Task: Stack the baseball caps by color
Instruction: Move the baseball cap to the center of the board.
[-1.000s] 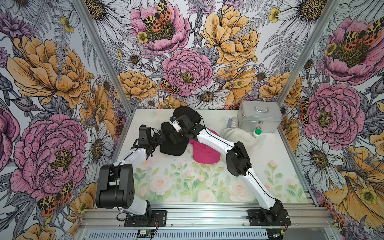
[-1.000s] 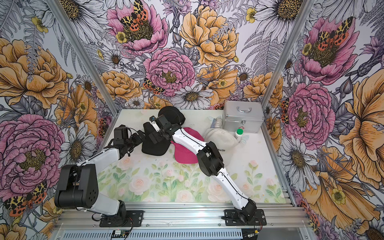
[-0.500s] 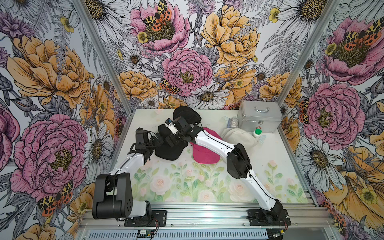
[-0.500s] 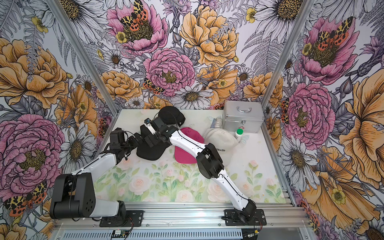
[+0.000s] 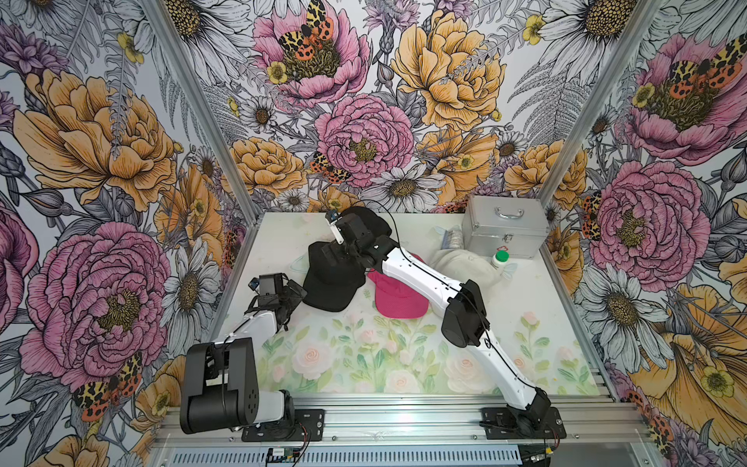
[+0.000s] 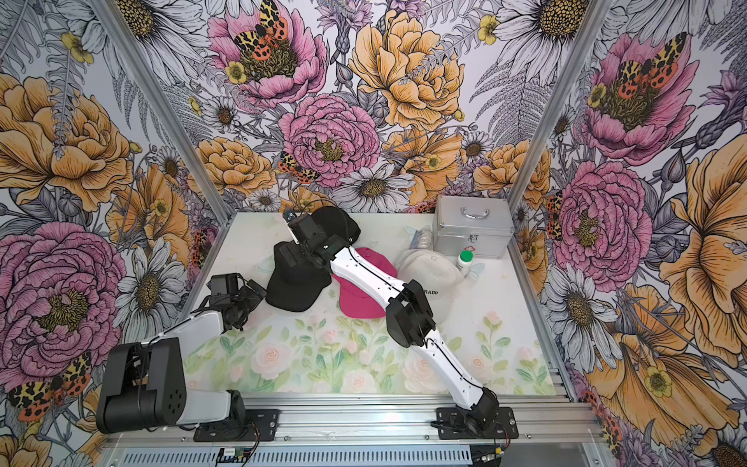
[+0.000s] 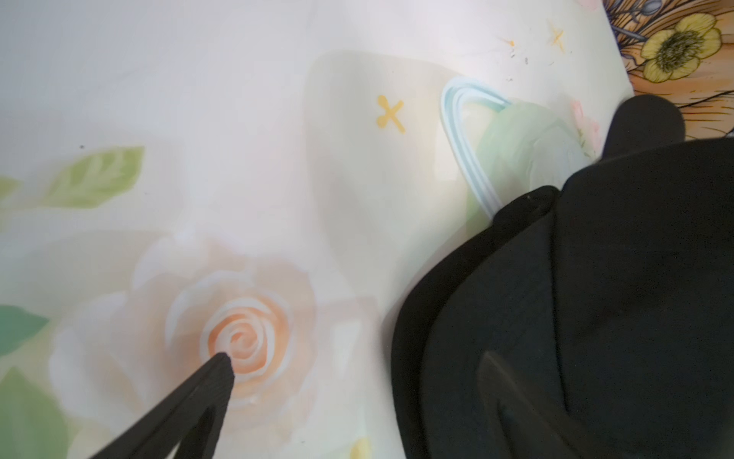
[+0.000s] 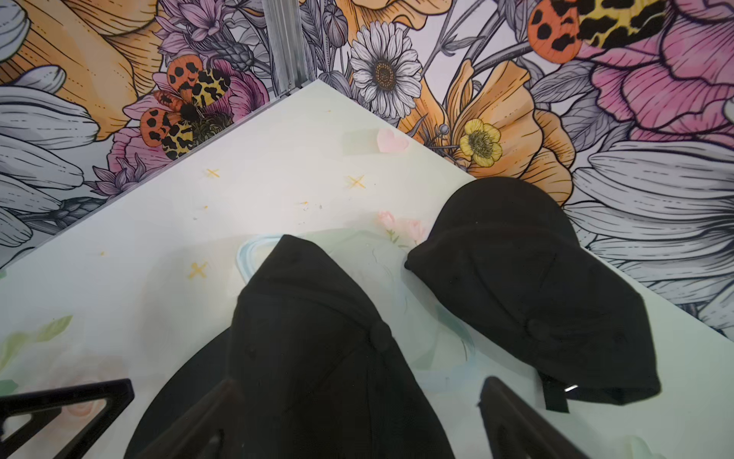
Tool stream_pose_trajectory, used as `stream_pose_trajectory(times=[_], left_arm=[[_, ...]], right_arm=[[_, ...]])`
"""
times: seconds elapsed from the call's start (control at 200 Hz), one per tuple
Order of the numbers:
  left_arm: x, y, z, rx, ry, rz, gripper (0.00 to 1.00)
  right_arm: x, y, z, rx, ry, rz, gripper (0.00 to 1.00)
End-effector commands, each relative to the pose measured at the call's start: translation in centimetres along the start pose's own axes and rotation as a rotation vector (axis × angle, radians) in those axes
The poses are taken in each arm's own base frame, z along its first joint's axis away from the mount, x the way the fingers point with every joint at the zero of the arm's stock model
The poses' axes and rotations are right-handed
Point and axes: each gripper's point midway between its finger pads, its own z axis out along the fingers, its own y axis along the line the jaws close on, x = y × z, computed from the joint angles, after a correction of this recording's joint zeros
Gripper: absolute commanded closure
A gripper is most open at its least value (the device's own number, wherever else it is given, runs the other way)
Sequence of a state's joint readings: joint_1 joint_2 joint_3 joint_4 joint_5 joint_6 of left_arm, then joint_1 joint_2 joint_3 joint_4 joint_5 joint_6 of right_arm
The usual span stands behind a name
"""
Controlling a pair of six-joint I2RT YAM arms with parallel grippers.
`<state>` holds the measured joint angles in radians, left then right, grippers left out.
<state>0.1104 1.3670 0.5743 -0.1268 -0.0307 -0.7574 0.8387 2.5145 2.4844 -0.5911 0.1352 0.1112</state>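
Where the right gripper [image 8: 357, 383] hangs, its fingers stand spread wide either side of a soft black cap [image 5: 331, 279], crown creased, curved brim forward, lying left of centre on the table [image 5: 355, 364]. A second black cap [image 5: 370, 222] lies by the back wall. The pink cap [image 5: 398, 303] and lettered cream cap [image 6: 436, 271] lie rightward. The left gripper [image 5: 294, 289] sits beside the brim, fingers parted

Black cap [image 5: 328, 293] — pink cap [image 5: 398, 305].
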Motion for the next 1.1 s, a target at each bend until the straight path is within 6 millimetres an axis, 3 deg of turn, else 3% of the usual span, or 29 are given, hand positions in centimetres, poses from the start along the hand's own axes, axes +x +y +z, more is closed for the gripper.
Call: stream_pose_trajectory(times=[0.0,0.08,0.15,0.255,0.335,0.47,0.56,0.585,0.84,0.94,1.095], left_arm=[[0.1,1.3,-0.4,-0.051,-0.035,-0.030,0.01],[0.2,1.3,-0.3,-0.052,-0.032,-0.030,0.01],[0.3,1.1,-0.2,-0.047,-0.030,-0.029,0.01],[0.5,0.3,-0.3,-0.032,-0.031,-0.018,0.01],[0.5,-0.5,-0.5,-0.009,-0.032,-0.008,0.01],[0.0,-1.4,-1.4,0.027,-0.056,0.007,0.01],[-0.4,-1.5,-1.9,0.039,-0.075,0.025,0.01],[-0.5,-1.6,-2.0,0.045,-0.078,0.033,0.01],[-2.1,-0.9,-3.7,0.101,-0.157,0.004,0.01],[-2.6,-0.4,-4.4,0.108,-0.186,-0.010,0.01],[-3.0,0.4,-4.9,0.112,-0.206,-0.028,0.01]], right_arm=[[6.2,-0.1,3.3,0.056,0.148,-0.055,0.04],[9.7,0.2,4.2,0.074,0.242,-0.097,0.04],[10.3,1.0,4.2,0.057,0.263,-0.116,0.04],[7.7,1.5,3.4,0.040,0.202,-0.130,0.04],[4.5,1.0,2.5,0.049,0.128,-0.127,0.03],[0.0,-1.7,0.3,0.066,0.032,-0.073,0.02],[-1.0,-3.6,-0.5,0.081,0.012,-0.030,0.01],[-0.9,-5.9,-0.4,0.107,0.016,0.001,0.01],[2.9,-15.0,2.2,0.248,0.077,0.159,0.04],[4.3,-16.8,3.1,0.222,0.107,0.133,0.09],[6.1,-16.3,4.1,0.072,0.152,-0.028,0.15]])
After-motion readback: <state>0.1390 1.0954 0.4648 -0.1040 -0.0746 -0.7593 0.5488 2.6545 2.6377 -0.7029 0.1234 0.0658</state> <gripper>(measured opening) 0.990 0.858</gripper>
